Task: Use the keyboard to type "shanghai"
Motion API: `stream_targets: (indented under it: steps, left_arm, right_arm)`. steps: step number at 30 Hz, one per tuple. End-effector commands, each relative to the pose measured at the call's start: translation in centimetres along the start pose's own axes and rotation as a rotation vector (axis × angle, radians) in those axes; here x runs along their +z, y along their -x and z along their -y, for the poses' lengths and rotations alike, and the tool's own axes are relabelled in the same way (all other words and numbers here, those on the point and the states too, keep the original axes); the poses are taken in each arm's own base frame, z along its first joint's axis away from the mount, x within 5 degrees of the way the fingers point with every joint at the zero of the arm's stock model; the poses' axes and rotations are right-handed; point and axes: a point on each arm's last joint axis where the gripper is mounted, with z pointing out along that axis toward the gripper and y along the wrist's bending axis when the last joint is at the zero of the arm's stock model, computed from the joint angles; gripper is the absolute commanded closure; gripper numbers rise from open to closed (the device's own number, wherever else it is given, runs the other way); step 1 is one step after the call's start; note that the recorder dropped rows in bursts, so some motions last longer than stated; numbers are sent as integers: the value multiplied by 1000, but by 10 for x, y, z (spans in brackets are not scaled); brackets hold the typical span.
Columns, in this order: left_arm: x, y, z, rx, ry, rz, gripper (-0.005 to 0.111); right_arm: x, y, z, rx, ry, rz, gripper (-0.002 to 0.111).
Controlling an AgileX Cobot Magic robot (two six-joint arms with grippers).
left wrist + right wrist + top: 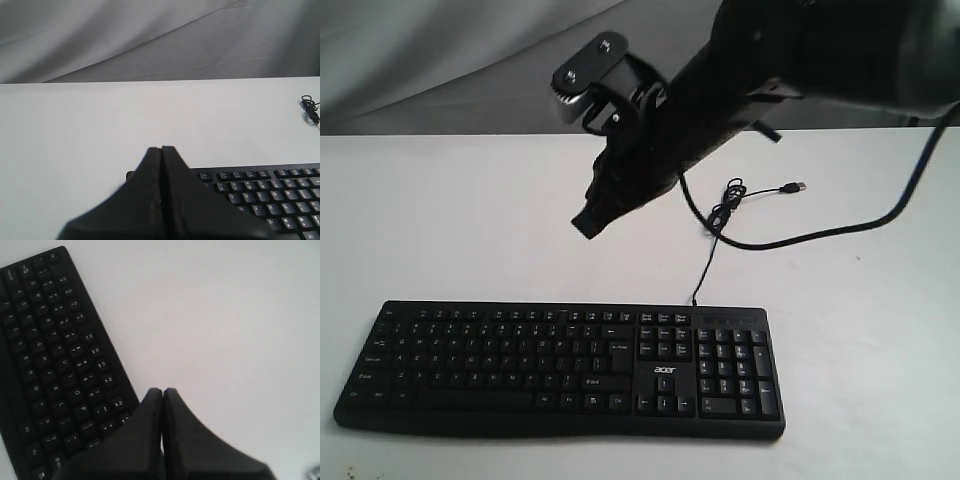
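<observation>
Exterior: keyboard (560, 370) lies long axis left to right on the near worktop (440, 230); right pincer (592, 218) hangs above, just beyond its far edge.
Left wrist: left pincer (161, 150) clenched, empty, by the keyboard's (270, 192) left end.
Right wrist: right pincer (162, 391) clenched, empty; letter rows (50, 355) lie beside it, probably within its reach.

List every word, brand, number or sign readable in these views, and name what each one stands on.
"acer": white logo on the keyboard, just above the arrow keys.
White key legends: they show in all three views, and many are readable in the right wrist view, such as Q, W, E, R, T, Y, A, S, D, F, Z, X, C on the letter keys.
No other text shows.
</observation>
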Motion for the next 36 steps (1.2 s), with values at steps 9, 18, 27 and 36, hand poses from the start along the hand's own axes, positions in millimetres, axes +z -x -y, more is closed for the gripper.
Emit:
stream_targets:
  steps: [9,18,27,36]
  left_arm:
    - [0,0,0,-12,1,3,107]
    - [0,0,0,-12,1,3,107]
    - [0,0,0,-12,1,3,107]
    - [0,0,0,-12,1,3,107]
  right_arm:
    - [70,0,-15,-23,54,97,108]
    - [131,45,-52,-88,182,72,108]
    - [151,49,-86,-154,114,61,108]
    - [162,48,-110,-182,130,72,108]
